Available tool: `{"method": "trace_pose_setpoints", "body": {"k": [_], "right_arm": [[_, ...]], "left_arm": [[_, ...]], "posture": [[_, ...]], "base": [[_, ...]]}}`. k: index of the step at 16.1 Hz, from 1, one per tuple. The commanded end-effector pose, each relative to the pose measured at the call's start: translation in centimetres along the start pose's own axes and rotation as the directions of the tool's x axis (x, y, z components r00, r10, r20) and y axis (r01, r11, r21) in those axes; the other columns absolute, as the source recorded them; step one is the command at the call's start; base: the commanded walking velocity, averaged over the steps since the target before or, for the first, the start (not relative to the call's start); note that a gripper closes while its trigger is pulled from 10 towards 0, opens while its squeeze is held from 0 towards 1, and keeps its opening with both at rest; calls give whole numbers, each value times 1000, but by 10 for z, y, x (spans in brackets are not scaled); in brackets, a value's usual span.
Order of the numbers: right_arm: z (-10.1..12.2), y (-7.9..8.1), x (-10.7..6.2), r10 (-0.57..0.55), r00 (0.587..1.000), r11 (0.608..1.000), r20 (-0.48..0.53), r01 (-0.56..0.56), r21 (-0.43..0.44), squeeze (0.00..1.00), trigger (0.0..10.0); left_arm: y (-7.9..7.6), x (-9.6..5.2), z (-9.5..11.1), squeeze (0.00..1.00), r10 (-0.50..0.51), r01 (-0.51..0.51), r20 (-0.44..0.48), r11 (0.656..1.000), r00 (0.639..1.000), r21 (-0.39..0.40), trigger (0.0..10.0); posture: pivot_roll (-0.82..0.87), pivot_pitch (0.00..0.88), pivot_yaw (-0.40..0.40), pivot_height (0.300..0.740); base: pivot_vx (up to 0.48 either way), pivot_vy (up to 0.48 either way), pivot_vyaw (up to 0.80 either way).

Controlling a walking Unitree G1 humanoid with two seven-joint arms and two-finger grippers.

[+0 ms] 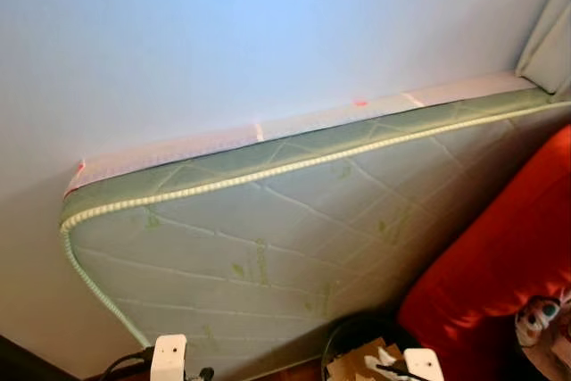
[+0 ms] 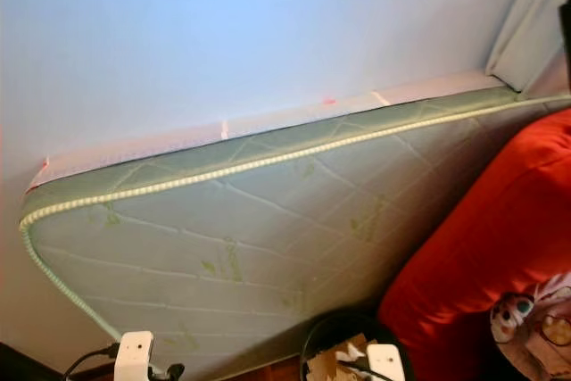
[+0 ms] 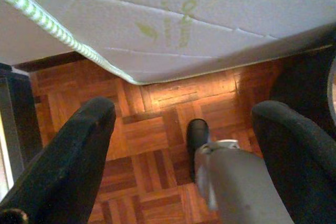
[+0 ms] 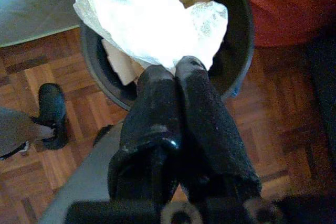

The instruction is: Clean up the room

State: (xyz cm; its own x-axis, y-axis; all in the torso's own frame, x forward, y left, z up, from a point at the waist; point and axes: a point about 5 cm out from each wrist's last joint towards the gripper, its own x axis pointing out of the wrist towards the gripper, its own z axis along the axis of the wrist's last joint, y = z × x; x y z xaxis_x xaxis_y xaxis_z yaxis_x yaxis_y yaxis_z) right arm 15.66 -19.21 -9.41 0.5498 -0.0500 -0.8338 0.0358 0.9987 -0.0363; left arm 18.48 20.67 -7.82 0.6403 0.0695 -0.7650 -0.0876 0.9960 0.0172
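My right gripper [image 4: 176, 69] is shut on a crumpled white paper wad [image 4: 152, 19]. It holds the wad right over the mouth of a round black bin [image 4: 244, 22]. Pieces of brown cardboard [image 4: 121, 64] lie inside the bin. In the head views the bin [image 1: 355, 326] stands on the floor at the bottom, between the mattress and a red cushion. My left gripper [image 3: 184, 114] hangs open with nothing between its fingers [image 3: 79, 145], above the parquet floor [image 3: 152, 129] beside the mattress's lower corner.
A pale green quilted mattress [image 1: 268, 220] leans on its side against the blue wall. A big red cushion [image 1: 508, 247] sits right of the bin, with a patterned bundle [image 1: 540, 314] at its foot. Dark furniture [image 3: 16, 114] stands at the left. A person's black shoe [image 3: 198, 135] is below.
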Motion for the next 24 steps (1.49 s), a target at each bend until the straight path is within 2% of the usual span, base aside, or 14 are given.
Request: {"method": "trace_pose_setpoints", "body": {"k": [1,5,9,12,14,16,20,24], "right_arm": [[4,1,1,-7,1000,1000,11,6,28,0,10000],[5,1,1,-13,1000,999,12,12,52,0,10000],[5,2,1,-10,1000,999,9,9,44,0,10000],[5,3,1,-8,1000,999,7,8,40,0,10000],[5,2,1,-9,1000,999,7,8,41,0,10000],[5,2,1,-7,1000,999,10,7,41,0,10000],[8,2,1,-2,1000,999,30,1,43,0,10000],[26,12,4,52,994,999,101,-53,3,0,10000]], "left_arm": [[1,0,-1,0,1,-1,0,1000,1000,7,10000],[1,0,0,0,-4,4,10,1000,1000,0,10000],[6,-3,-7,0,3,-3,-7,1000,1000,5,10000],[10,-3,-7,0,20,-20,-6,999,1000,50,10000],[14,-5,-11,0,28,-28,-14,999,1000,17,10000],[14,-5,-12,0,28,-28,-14,999,1000,16,10000],[9,-4,-11,0,23,-23,-11,1000,1000,17,10000],[10,-5,-10,0,27,-27,9,1000,1000,12,10000]], "posture": [[72,0,11,740],[73,0,10,740],[72,0,11,740],[73,0,10,740],[74,0,8,740],[73,0,8,740],[74,0,7,740],[74,0,7,740]], "base": [[0,0,0],[0,0,0],[0,0,-698],[0,-320,-658],[0,0,-666],[0,0,-544],[0,0,0],[0,0,0]]}}
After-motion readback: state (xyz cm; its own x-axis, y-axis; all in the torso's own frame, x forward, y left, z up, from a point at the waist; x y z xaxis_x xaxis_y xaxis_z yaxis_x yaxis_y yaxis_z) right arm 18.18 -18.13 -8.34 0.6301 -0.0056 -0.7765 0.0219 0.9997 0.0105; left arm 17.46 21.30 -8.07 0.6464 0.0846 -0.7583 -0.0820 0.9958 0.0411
